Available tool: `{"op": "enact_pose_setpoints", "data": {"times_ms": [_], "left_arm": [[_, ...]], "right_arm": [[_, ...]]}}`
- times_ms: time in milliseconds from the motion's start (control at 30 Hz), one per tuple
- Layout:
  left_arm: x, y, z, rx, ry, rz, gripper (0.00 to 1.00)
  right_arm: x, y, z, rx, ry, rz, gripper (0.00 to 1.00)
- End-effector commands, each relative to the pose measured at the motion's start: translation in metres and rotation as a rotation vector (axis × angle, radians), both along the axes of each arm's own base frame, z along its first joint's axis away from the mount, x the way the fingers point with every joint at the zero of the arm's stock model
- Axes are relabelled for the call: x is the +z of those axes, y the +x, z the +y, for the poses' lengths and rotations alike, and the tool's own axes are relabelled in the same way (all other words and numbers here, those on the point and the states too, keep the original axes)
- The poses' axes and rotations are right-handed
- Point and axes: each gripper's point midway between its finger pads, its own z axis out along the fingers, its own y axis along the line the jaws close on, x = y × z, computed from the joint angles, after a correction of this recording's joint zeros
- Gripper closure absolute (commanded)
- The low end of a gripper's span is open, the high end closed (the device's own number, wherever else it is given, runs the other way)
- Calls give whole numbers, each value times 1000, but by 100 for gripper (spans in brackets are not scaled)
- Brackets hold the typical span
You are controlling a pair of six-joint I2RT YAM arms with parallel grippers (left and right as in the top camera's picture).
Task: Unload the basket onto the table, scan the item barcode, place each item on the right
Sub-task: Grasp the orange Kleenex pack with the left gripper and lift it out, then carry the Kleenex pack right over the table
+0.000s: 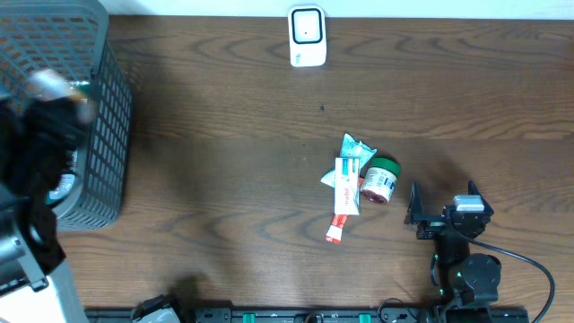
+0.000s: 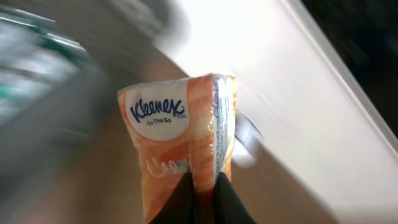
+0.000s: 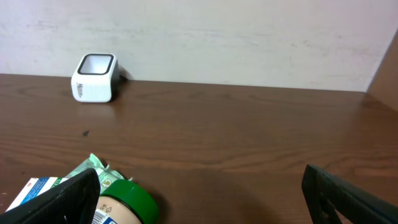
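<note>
Nearest the robot's edge of the worktop (image 1: 224, 135), well in front of the scanner (image 1: 307, 36) and off to its right, the right gripper (image 1: 443, 190) hangs low with its fingers spread wide apart and nothing between them. Just beyond it, closer to the scanner, four things lie in a tight cluster. A long white-and-red box (image 1: 345, 193) lies almost in line with the scanner. A small jar with a green lid (image 1: 380, 179) lies on its side, touching the box's right edge. A crumpled green-and-white packet (image 1: 357, 148) sits at the end of the cluster that faces the scanner. Well to the left of the scanner, a grey mesh basket (image 1: 99, 135) stands at the worktop's corner, and the left arm is a dark blur over it. The left gripper (image 2: 204, 198) is clamped on the lower end of an orange-and-white tissue pack (image 2: 174, 143). The pack is held off the worktop, its printed label facing the wrist camera. No barcode can be made out on the side that shows. The scanner itself, a small white block with a dark-framed window, stands at the far edge against the pale wall, well apart from everything else.
</note>
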Motion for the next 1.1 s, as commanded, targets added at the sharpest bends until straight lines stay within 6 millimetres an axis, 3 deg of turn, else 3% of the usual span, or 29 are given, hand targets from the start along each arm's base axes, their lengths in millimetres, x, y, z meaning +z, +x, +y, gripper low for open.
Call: {"op": "enact_pose_setpoints", "data": {"times_ms": [0, 167, 300, 367, 433, 567, 733, 867, 967, 1067], "left_arm": [[2, -2, -89, -509, -71, -55, 92], [-28, 0, -151, -853, -219, 21, 93], [-44, 9, -188, -1079, -426, 54, 93], [-60, 16, -198, -1118, -483, 106, 93], [-89, 26, -204, -1119, -471, 191, 93], [-166, 38, -201, -1018, -304, 468, 93], [-228, 42, -191, -941, -19, 671, 92], [-258, 47, -161, -780, 272, 805, 92], [-267, 51, -143, -655, 463, 854, 92], [-275, 51, -146, -619, 579, 856, 92]], "right_arm": [[-1, 0, 1, 3, -6, 5, 1], [-1, 0, 1, 3, -6, 5, 1], [-1, 0, 1, 3, -6, 5, 1], [-1, 0, 1, 3, -6, 5, 1], [-1, 0, 1, 3, -6, 5, 1], [-1, 0, 1, 3, -6, 5, 1], [-1, 0, 1, 3, -6, 5, 1], [-1, 0, 1, 3, -6, 5, 1], [-1, 0, 1, 3, -6, 5, 1], [-1, 0, 1, 3, -6, 5, 1]]}}
